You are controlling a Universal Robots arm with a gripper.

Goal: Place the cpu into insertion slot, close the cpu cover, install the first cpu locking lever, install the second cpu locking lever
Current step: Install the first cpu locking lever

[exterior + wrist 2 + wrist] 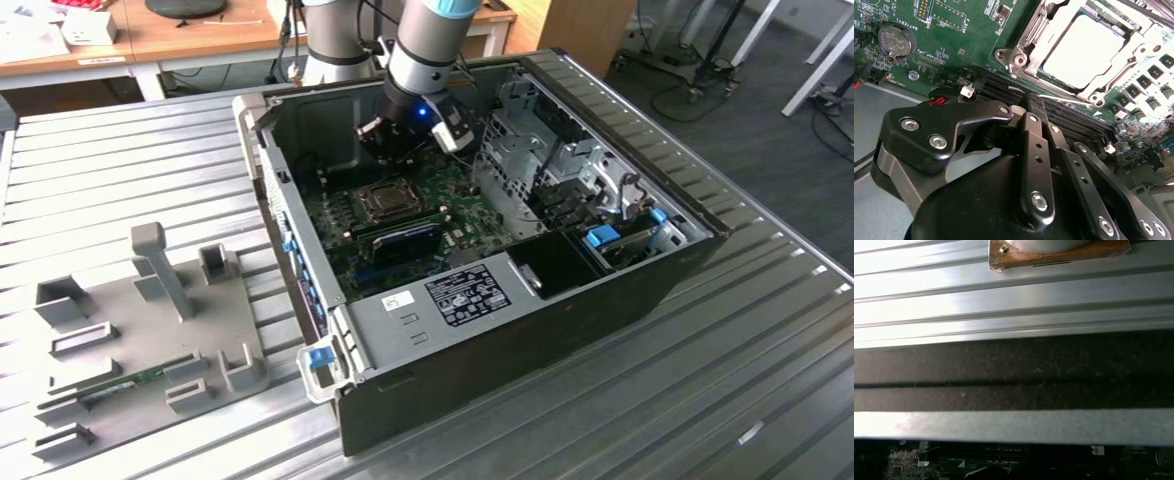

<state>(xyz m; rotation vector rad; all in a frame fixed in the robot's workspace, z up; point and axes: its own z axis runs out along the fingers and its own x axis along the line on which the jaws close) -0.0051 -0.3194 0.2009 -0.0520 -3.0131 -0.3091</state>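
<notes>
CPU (pixel 1081 50) lies seated in the insertion slot (pixel 1050 26) on the green motherboard (pixel 944 35), a little way ahead of my jaws and not touching them; between us run the long black memory slots (pixel 1064 117). My gripper (pixel 1031 107) hangs low over those slots, and its black fingers (pixel 1035 150) look drawn together with nothing between them. In the second wrist view the chip's top is a flat, pale silver square, bright under glare. The cpu cover (pixel 1104 82), a thin silvery frame, lies down around the chip so the metal top shows through its window. Whether the locking levers at the socket's edge are hooked I cannot tell. A round coin battery (pixel 895 41) sits off on the board, well apart from the socket. In the exterior view my gripper (pixel 396 150) reaches down into the open computer case (pixel 641 300), just beside the socket (pixel 390 200), and the case lies on a ribbed metal table (pixel 747 400) with a grey fixture tray (pixel 147 330) towards the exterior view's left
</notes>
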